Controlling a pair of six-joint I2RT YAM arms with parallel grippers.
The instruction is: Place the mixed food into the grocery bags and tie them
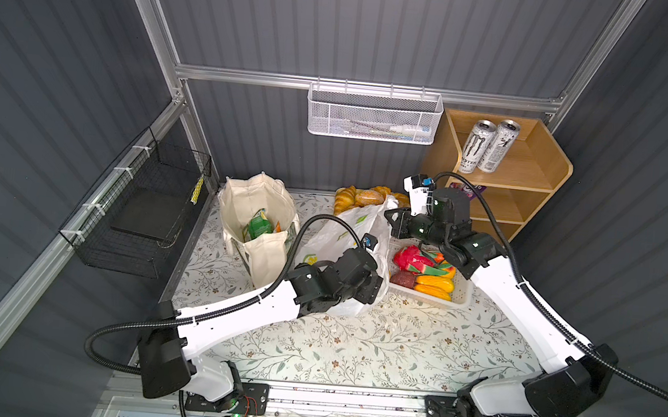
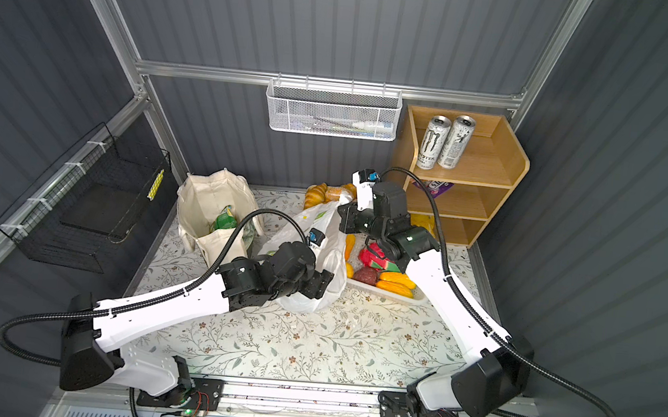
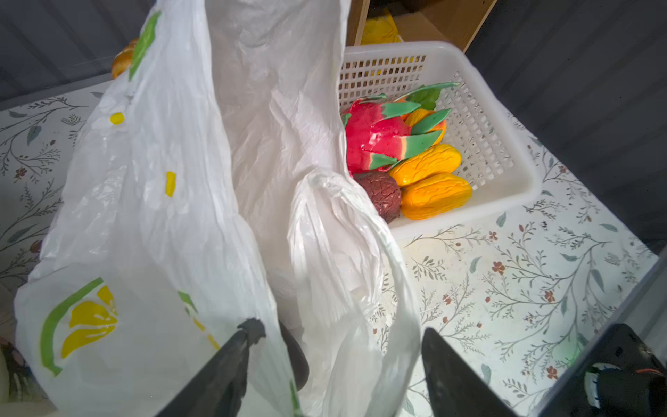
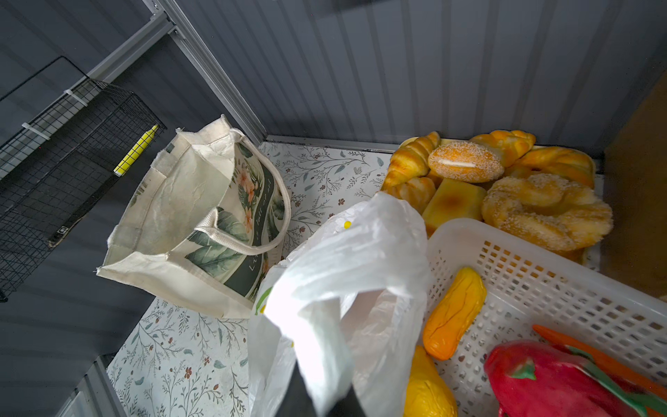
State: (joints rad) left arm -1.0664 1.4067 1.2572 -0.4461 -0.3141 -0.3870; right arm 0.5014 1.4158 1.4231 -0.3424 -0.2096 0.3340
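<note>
**mouth of the plastic bag held on one side only**

grip comes first here. the right claw (image 1: 390,220) is clenched on the far upper rim of the white plastic bag (image 3: 173,216) and holds it up. the left claw (image 3: 339,328) is released, its jaws standing either side of the bag's near loop handle (image 3: 361,224) without pinching it. the step looks like spreading the bag's mouth. to do it well, the left claw should close low on that loop, taking only one layer of film. it should then draw gently toward the robot's side so the mouth opens without the thin plastic tearing or slipping from the right claw.

the toy produce (image 3: 375,140), red, yellow and dark pieces, lies in the white basket (image 3: 483,137), and a dark, smooth item shows inside this bag. a green packet (image 1: 257,225) sits inside the canvas tote (image 1: 241,196).

room is tight on three sides. the bag leans against the basket's near wall. the bread rolls (image 4: 465,162) crowd in behind it and the tote stands just beside it on the other side. the right arm hangs over the basket, close in front of the wooden shelf (image 1: 536,174), so reaching the produce will likely need that arm shifted. the only open stretch is the bare tabletop (image 1: 352,345) in front of the bag, so the pull should go there.
</note>
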